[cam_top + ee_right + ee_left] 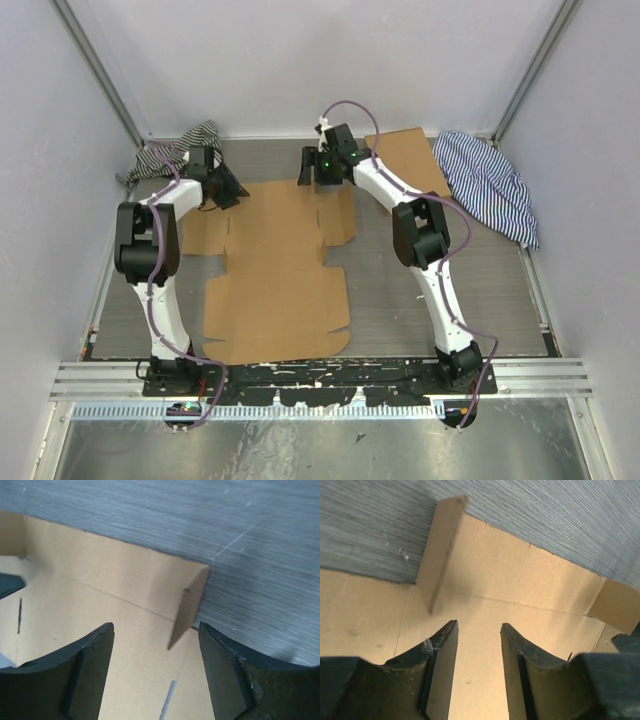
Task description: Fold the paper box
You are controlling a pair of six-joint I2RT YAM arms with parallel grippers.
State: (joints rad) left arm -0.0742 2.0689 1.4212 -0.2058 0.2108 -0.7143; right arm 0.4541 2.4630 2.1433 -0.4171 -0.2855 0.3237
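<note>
The paper box [275,275] lies unfolded and flat in the middle of the table, a plain brown die-cut sheet. Both grippers hover over its far edge. My left gripper [222,186] is at the far left corner and stands open [479,627], with only flat cardboard [520,585] under the gap. A small corner tab [442,550] sticks up just ahead of its fingers. At the far right corner my right gripper [322,170] is wide open [156,626] above the sheet [100,600]. A raised tab [190,605] stands close to its right finger [225,675], touching nothing.
A second brown cardboard piece [408,160] lies at the back right, partly under the right arm. One striped cloth [178,148] is bunched at the back left, another [492,185] at the back right. Grey walls enclose the table on three sides.
</note>
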